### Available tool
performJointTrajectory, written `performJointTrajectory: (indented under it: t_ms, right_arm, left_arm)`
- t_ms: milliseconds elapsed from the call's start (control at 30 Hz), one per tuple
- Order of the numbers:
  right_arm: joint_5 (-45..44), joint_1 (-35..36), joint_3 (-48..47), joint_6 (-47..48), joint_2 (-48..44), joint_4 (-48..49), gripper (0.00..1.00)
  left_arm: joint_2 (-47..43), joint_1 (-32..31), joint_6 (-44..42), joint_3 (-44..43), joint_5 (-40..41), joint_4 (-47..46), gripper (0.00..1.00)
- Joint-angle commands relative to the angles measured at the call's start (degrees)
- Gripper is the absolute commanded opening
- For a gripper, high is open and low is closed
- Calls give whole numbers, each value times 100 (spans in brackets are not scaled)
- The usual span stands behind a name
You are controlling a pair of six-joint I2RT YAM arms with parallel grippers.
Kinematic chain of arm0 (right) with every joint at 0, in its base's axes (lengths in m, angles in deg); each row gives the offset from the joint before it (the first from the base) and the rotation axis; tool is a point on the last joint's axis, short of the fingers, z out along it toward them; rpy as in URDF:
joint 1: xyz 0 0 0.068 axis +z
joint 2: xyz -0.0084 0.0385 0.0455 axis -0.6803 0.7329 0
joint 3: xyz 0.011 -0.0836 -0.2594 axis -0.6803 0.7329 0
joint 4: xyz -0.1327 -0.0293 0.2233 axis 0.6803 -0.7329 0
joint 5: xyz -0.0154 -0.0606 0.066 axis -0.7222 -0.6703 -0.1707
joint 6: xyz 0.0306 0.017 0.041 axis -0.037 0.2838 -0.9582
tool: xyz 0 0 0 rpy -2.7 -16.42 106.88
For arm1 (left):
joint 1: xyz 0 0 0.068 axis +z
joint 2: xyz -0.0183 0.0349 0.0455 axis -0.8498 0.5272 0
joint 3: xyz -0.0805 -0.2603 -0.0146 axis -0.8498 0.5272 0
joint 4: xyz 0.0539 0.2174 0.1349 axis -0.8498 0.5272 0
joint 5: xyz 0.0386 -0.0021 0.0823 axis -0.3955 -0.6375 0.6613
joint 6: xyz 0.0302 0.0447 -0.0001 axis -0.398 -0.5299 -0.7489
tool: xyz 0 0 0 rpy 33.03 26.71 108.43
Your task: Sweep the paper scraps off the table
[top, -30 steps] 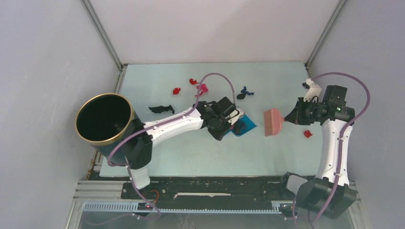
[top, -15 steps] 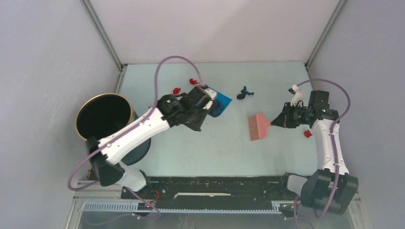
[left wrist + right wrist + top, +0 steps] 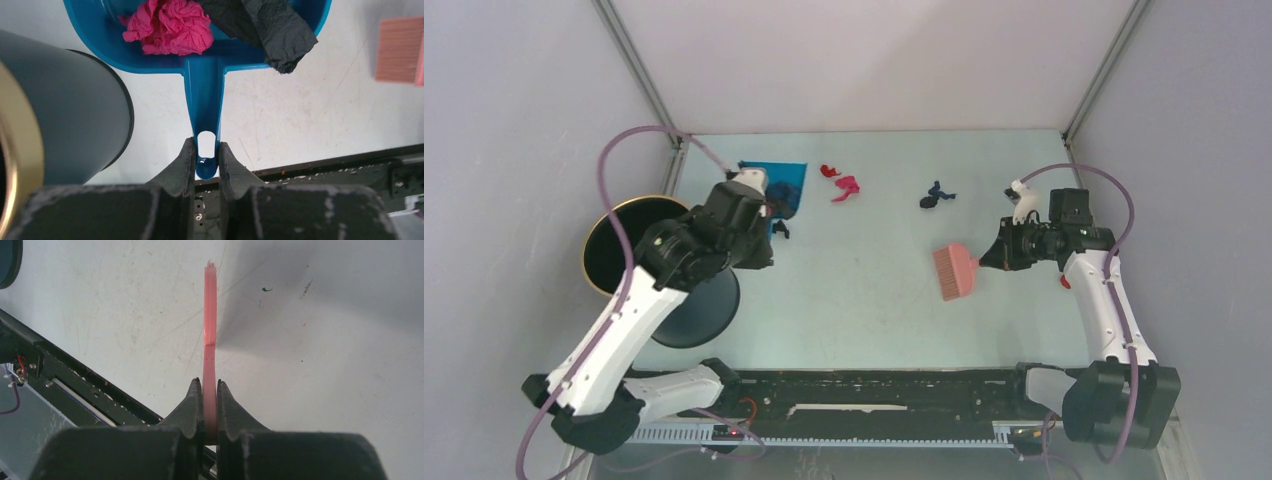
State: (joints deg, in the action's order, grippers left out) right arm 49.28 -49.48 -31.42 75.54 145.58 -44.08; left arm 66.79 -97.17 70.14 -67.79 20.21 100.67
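Left gripper [image 3: 206,159]: clamped on blue dustpan [image 3: 202,85] handle; pink and black paper scraps [image 3: 170,26] inside
Right gripper [image 3: 210,407]: pinching pink brush [image 3: 210,315]

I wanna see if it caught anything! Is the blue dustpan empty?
Not empty. In the left wrist view, the blue dustpan holds a crumpled pink paper scrap and a black paper scrap.

Crumpled paper scraps [image 3: 845,188] lie scattered across the mint table [image 3: 874,310].
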Motion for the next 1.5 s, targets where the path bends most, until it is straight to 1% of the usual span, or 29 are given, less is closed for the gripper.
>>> performJointTrajectory:
  t_ms: [0, 167, 400, 467, 567, 667, 733, 833, 967, 1133, 1267, 1467]
  right_arm:
    - [-96, 71, -19, -24, -64, 154, 0]
    - [-111, 81, -7, -10, -50, 143, 0]
    - [-134, 90, 20, -7, -23, 131, 0]
    - [-134, 81, 26, -12, -29, 138, 0]
    - [-127, 73, 44, 1, -23, 119, 0]
    - [-116, 61, 39, 14, -23, 100, 0]
    - [-108, 62, 37, 34, -23, 90, 0]
    - [-116, 63, 40, 45, -7, 99, 0]
    - [-129, 64, 41, 79, 44, 79, 0]
    - [-121, 63, 42, 90, 52, 51, 0]
    - [-116, 64, 40, 101, 71, 39, 0]
    - [-125, 64, 41, 112, 72, 27, 0]
  left_arm:
    - [-553, 413, 363, 4, 77, -146, 0]
    - [-1197, 1151, 628, 160, -33, -622, 0]
    - [-1876, 2275, 1145, 624, -784, -1422, 0]
    - [-1998, 2635, 1326, 782, -1111, -1664, 0]
    - [-2175, 3218, 1737, 1159, -1979, -2174, 0]
    - [-2380, 3815, 2432, 1674, -2798, -2866, 0]
    - [-2550, 4188, 2916, 2035, -2973, -3272, 0]
    - [-2668, 4425, 3473, 2392, -3068, -3844, 0]
    - [-2976, 4657, 4255, 2801, -2880, -4511, 0]
    - [-3270, 4726, 5093, 3209, -2705, -5360, 0]
    - [-3349, 4751, 5591, 3322, -2583, -5557, 0]
    - [-3657, 4746, 6787, 4043, -2397, -6246, 0]
